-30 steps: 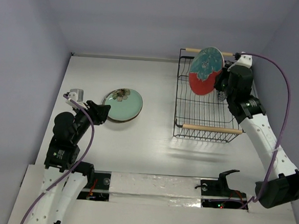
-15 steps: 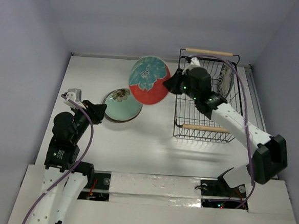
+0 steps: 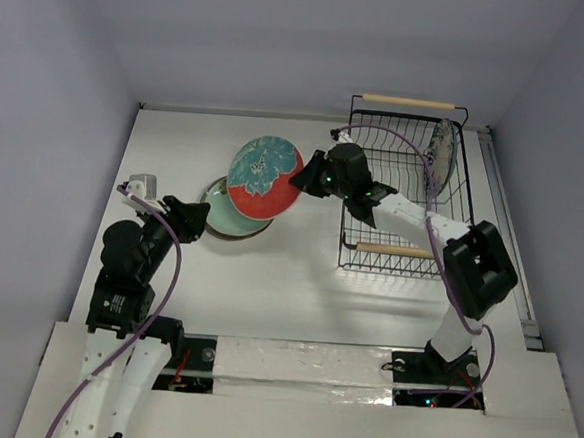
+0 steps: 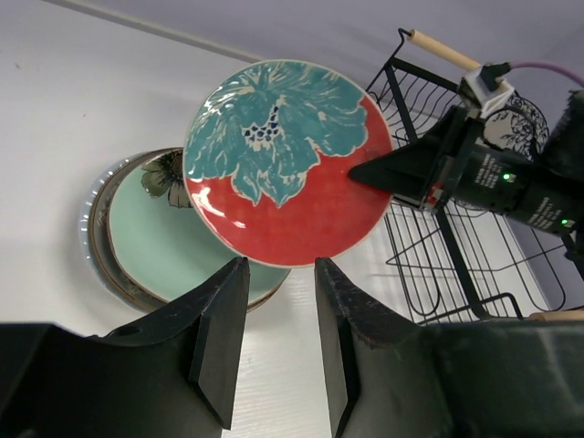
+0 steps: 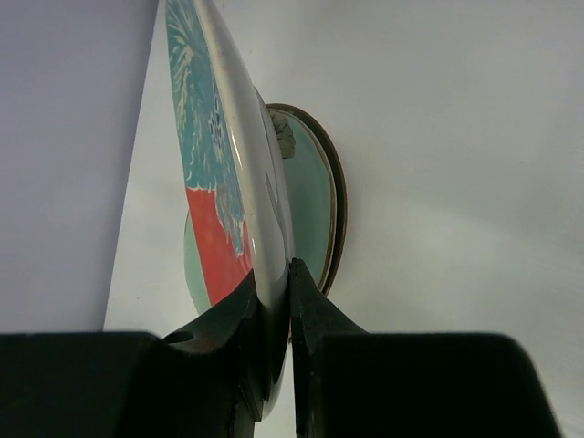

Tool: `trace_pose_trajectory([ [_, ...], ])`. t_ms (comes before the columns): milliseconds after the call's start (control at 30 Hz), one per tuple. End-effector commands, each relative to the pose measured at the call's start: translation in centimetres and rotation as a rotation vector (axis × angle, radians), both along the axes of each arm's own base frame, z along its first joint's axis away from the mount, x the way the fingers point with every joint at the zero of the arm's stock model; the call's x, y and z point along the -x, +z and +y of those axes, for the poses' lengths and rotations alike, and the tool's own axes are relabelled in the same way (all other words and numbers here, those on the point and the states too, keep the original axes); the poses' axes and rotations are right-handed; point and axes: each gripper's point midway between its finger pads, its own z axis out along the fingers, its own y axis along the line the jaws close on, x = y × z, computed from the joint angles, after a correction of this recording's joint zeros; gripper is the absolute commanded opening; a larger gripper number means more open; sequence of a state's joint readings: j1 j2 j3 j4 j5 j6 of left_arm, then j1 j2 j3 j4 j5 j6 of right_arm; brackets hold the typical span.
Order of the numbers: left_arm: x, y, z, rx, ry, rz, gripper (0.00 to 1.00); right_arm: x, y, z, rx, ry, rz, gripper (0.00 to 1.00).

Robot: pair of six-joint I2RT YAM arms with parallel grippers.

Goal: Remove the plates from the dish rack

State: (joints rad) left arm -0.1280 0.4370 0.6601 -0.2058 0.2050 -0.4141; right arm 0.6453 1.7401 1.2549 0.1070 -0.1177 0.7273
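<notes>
My right gripper [image 3: 300, 177] is shut on the rim of the teal-and-red-orange plate [image 3: 263, 177] and holds it tilted in the air above the stack on the table. The same plate shows in the left wrist view [image 4: 287, 164] and edge-on in the right wrist view [image 5: 228, 173]. The stack has the pale green plate [image 3: 230, 215] on top of a grey-brown one [image 4: 100, 265]. The black wire dish rack [image 3: 399, 186] holds a white plate with blue pattern [image 3: 441, 154] standing at its right end. My left gripper [image 4: 279, 274] is open and empty, just left of the stack.
Walls close the table at the back, left and right. The rack's wooden handles [image 3: 408, 101] lie at its far and near ends. The right arm reaches leftward across the rack.
My right gripper has carried the teal-and-red-orange plate out of the rack and leftward, then lower over the stack. The left arm has not moved.
</notes>
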Motion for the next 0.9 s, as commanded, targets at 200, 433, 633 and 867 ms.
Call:
trace_pose_trajectory([
  [200, 0.0, 1.2, -0.1, 0.011, -0.012, -0.064, 0.33, -1.1, 8.3, 6.3, -0.302, 0.070, -0.133, 0.00],
  [433, 0.2, 1.3, -0.3, 0.010, -0.027, -0.071, 0.33, -0.5, 4.6, 7.5, -0.244, 0.066, -0.061, 0.18],
  [633, 0.4, 1.5, -0.4, 0.013, -0.033, -0.078, 0.34, -0.2, 2.5, 6.2, -0.123, 0.003, -0.066, 0.54],
  [867, 0.5, 1.6, -0.4, 0.012, -0.035, -0.085, 0.34, 0.5, 1.5, 4.3, 0.039, -0.058, -0.100, 0.70],
])
